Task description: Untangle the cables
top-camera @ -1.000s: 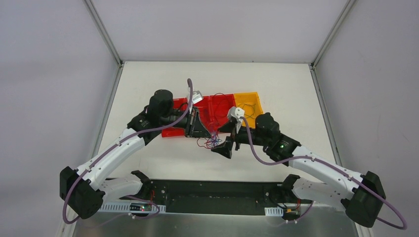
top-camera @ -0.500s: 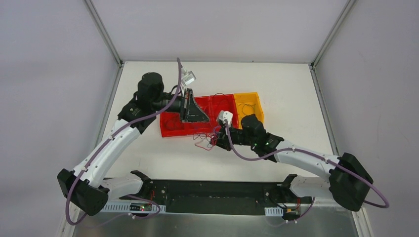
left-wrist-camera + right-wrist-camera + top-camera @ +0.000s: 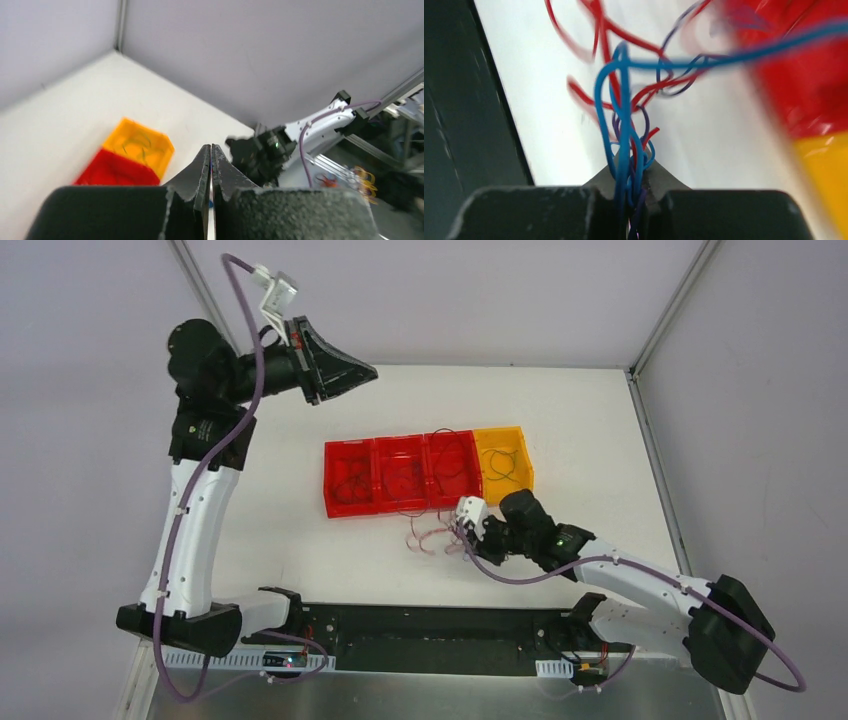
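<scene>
White bench [image 3: 560,420] under plain grey walls carries the cables [image 3: 428,537], a small red-and-blue clump on bare surface just at 6 o'clock of a row of three red bins [image 3: 350,510] and one orange bin [image 3: 524,455].

In the right wrist view the clump's near end, blue, red and a purple wire, is pinched between the closed jaws of the right tool [image 3: 631,172]. That tool sits low at 3 o'clock of the clump. One blue strand [image 3: 749,52] leaves the clump toward 2 o'clock and looks taut.

The left tool [image 3: 210,156] is raised high toward 11 o'clock, jaws pressed together. A hint of blue shows in the seam, so it may hold that strand's far end, but the view is too blurred to be sure.

The step in hand looks like drawing one wire free while the rest is anchored.
- Hold the right grip firm and low so the clump does not rise.
- Draw slowly with the left tool.
- Stop if the red loops bunch toward the jaws, which would suggest a knot tightening.
- Steer the pull clear of the bin rims, where a strand could snag.
</scene>
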